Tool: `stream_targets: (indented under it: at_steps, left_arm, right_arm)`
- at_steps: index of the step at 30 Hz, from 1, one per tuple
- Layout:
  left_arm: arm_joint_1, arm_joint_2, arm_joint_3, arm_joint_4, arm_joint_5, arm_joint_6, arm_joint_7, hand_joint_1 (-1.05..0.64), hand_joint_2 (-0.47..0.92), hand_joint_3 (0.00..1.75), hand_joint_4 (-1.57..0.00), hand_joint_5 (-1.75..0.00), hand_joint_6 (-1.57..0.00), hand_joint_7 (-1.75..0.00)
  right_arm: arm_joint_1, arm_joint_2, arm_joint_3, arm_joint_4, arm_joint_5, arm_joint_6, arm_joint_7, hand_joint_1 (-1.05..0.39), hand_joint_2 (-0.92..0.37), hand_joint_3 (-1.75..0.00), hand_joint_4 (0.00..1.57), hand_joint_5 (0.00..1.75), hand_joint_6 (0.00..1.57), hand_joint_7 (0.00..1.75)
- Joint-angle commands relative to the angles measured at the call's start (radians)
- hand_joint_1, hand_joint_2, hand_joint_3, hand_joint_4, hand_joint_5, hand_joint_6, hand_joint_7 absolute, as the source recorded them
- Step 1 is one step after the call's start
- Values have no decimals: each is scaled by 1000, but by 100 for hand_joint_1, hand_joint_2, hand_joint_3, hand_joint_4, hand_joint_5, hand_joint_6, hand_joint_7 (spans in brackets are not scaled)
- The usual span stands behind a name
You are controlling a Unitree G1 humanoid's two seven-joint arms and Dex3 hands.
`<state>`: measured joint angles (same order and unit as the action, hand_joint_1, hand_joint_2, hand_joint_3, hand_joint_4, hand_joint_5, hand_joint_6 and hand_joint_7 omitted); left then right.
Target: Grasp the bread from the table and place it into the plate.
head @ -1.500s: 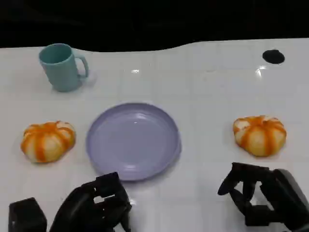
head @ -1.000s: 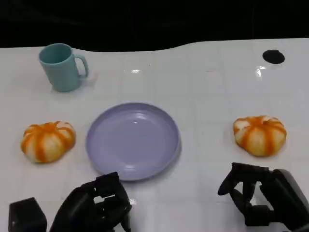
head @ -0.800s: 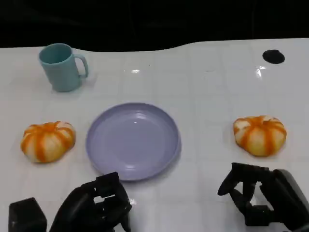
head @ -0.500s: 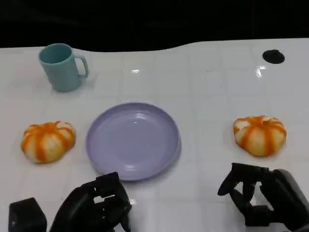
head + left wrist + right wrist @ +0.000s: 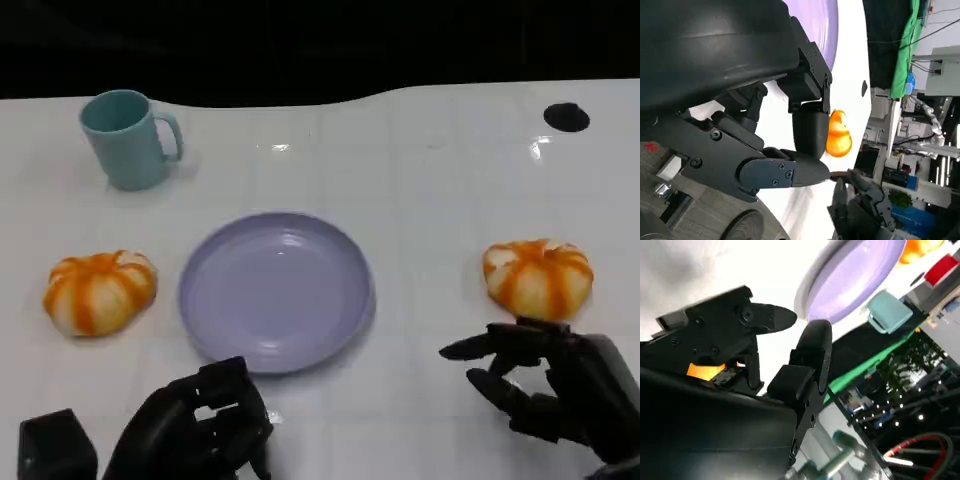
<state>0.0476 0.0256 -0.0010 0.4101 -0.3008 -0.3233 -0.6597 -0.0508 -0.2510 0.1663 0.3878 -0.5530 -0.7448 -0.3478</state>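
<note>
Two breads: left bread [image 5: 99, 291], right bread [image 5: 538, 279]; one plate [image 5: 276, 290], one mug [image 5: 128, 138]. Left hand [image 5: 195, 425] fingers curled, empty; right hand [image 5: 545, 390] fingers spread, empty.

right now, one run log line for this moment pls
phase: reach | right hand: open, near right bread | left hand: curled, idle | plate: no bread | left bread: untouched

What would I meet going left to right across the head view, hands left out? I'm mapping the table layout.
Left bread → teal mug → purple plate → right bread → black round mark at the table's far right.
</note>
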Motion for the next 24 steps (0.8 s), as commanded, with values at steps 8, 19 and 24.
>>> stream_targets:
  at_steps: [8, 19, 24]
  left_arm:
    - [-19, 12, 8, 24, 1, -12, -8, -60, 76, 49, -78, -175, -74, -144]
    - [-19, 11, 3, 25, 9, -10, 2, -60, 76, 50, -79, -175, -74, -145]
    - [-16, 12, 3, 23, 8, -11, -1, -60, 76, 50, -78, -175, -74, -145]
  right_arm:
    - [-20, -43, -29, -110, -30, 84, 7, -35, -92, -5, 46, 71, 74, 9]
    - [-34, -109, -47, -288, -146, 340, 129, -46, -92, -4, 21, 47, 49, 0]
    - [-56, -146, -33, -344, -219, 470, 214, -53, -92, -3, 9, 41, 38, 0]
